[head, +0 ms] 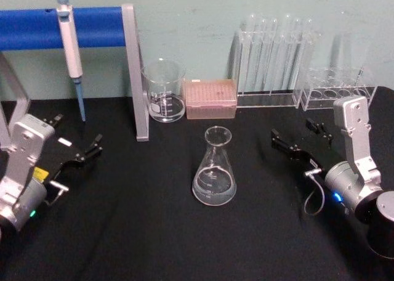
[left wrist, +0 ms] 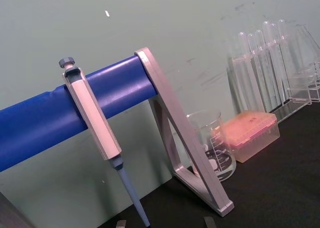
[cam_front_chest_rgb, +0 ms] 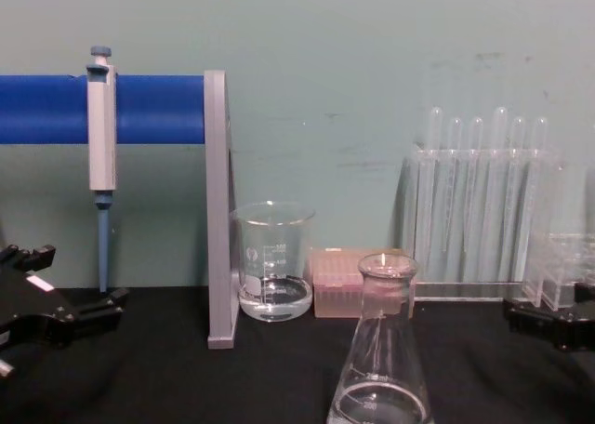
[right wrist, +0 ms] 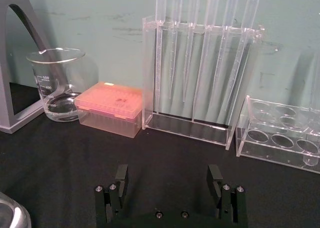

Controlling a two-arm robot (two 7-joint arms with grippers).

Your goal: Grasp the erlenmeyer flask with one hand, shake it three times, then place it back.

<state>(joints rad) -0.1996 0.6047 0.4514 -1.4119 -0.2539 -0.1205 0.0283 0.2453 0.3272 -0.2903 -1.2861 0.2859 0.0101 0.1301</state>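
Covering the lower frame, the black desk carries the erlenmeyer flask, upright at centre and ungrasped. At lower right the right claw waits with fingers spread open; at lower left the left claw is open too.

Even, fairly dim indoor light, soft shadows on the green wall, slight blur throughout, glass faintly glinting.
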